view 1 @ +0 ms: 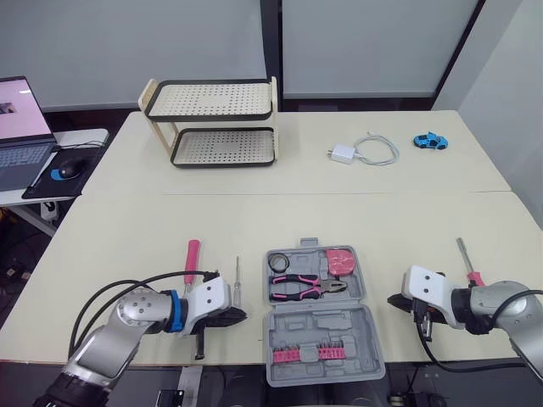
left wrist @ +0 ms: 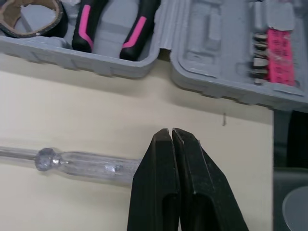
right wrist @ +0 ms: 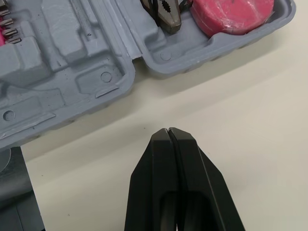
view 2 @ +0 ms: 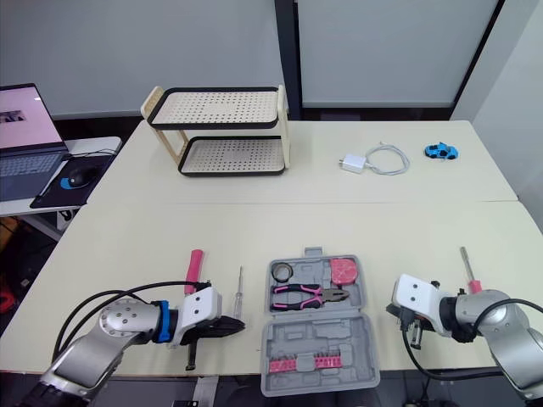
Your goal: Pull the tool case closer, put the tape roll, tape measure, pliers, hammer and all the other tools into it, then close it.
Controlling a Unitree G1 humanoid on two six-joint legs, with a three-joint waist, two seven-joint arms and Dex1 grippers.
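The grey tool case (view 1: 339,326) lies open at the table's front middle. Its tray holds the tape roll (view 1: 279,262), the pink-handled pliers (view 1: 305,287) and the pink tape measure (view 1: 342,261); the lid holds pink bits (view 1: 297,354). Left of the case lie a clear screwdriver (view 1: 237,284) and the pink-handled hammer (view 1: 193,254), its lower part under my left arm. My left gripper (view 1: 242,315) is shut and empty, its tips just past the screwdriver (left wrist: 82,161). My right gripper (view 1: 393,300) is shut and empty right of the case. A pink-handled screwdriver (view 1: 467,259) lies beside my right arm.
A two-shelf rack (view 1: 216,123) stands at the back left. A white charger with cable (view 1: 361,151) and a blue toy car (view 1: 430,141) lie at the back right. A laptop (view 1: 21,127) and mouse (view 1: 69,167) sit on a side table to the left.
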